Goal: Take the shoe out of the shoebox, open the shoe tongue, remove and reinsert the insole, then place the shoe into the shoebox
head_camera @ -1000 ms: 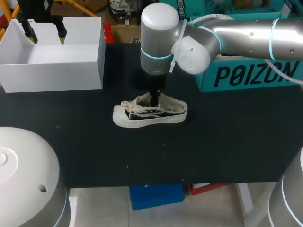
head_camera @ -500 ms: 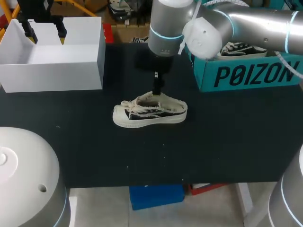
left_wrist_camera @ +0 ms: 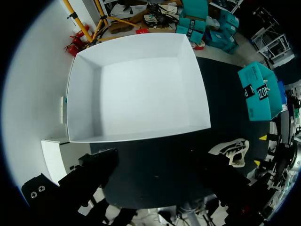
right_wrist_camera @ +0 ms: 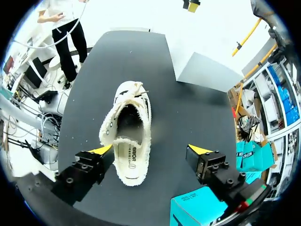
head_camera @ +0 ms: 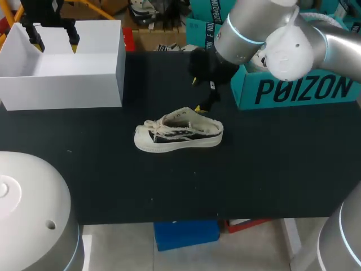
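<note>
One shoe (head_camera: 179,134) is seen in the head view, standing on its sole on the black table (head_camera: 271,169), well apart from the white box (head_camera: 62,84), which is taken to be the shoebox. The right gripper (head_camera: 197,95) is held over the heel end, fingers apart, nothing gripped.

In the left wrist view, the left gripper (left_wrist_camera: 159,160) is spread wide and empty, with the bare box just ahead.

In the right wrist view, the insole (right_wrist_camera: 128,153) is seen seated inside the gaping shoe. Unboxing is judged done. Whether the insole was cycled cannot be told, and reboxing remains.
</note>
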